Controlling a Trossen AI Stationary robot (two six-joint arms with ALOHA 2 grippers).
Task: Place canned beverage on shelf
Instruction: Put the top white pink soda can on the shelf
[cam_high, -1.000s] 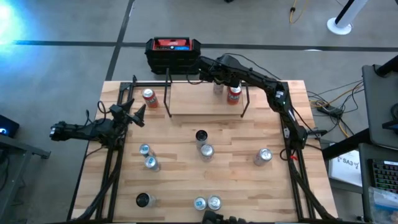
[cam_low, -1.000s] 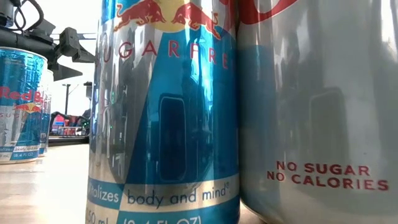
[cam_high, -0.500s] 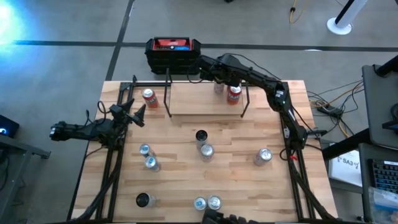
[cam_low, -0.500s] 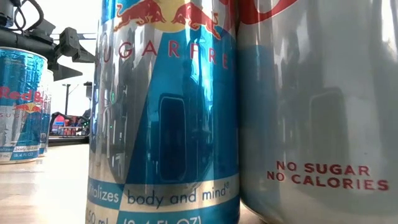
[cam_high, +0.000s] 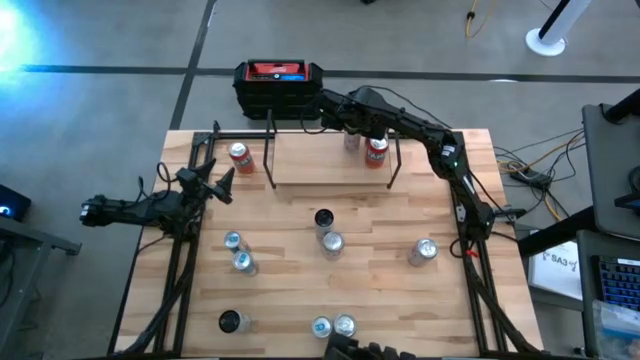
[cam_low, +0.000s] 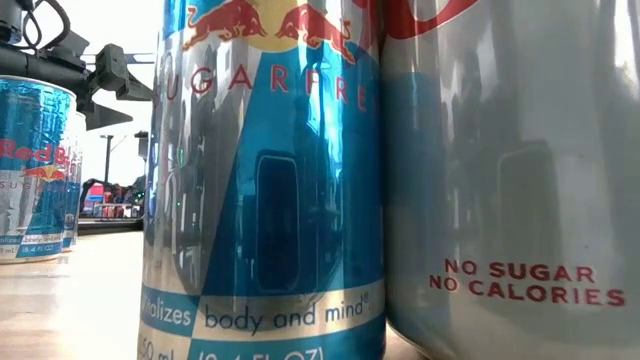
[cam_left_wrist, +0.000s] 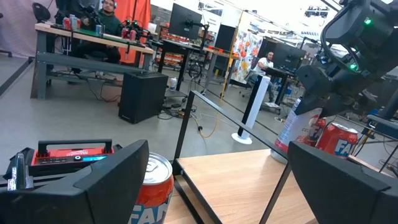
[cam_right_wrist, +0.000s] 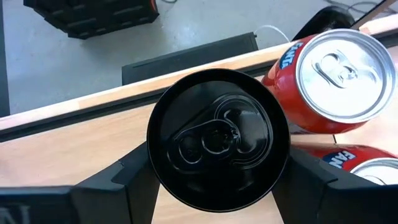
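The shelf (cam_high: 320, 165) is a low rack with a light wood board and black posts at the table's far middle. My right gripper (cam_high: 352, 135) is over its far right part, shut on a black-topped beverage can (cam_right_wrist: 217, 140), which also shows in the left wrist view as a silver-white can (cam_left_wrist: 293, 127) with red markings. A red can (cam_high: 377, 150) stands right beside it. Another red can (cam_high: 240, 155) stands on the table left of the shelf. My left gripper (cam_high: 222, 185) waits open at the table's left edge, pointing level. My right gripper pinches the can between its two fingers (cam_right_wrist: 134, 180), which sit on opposite sides of the can's wall just under the top rim (cam_right_wrist: 155, 167). The fingers come slanting down from above. The can is upright; whether its bottom rests on the shelf board I cannot tell.
Several cans stand on the table's near half, among them a black-topped one (cam_high: 322, 218), one at the right (cam_high: 423, 250) and a pair at the near edge (cam_high: 333, 326). A black box with a red top (cam_high: 280, 85) sits beyond the far edge. Two cans (cam_low: 270, 180) fill the low view.
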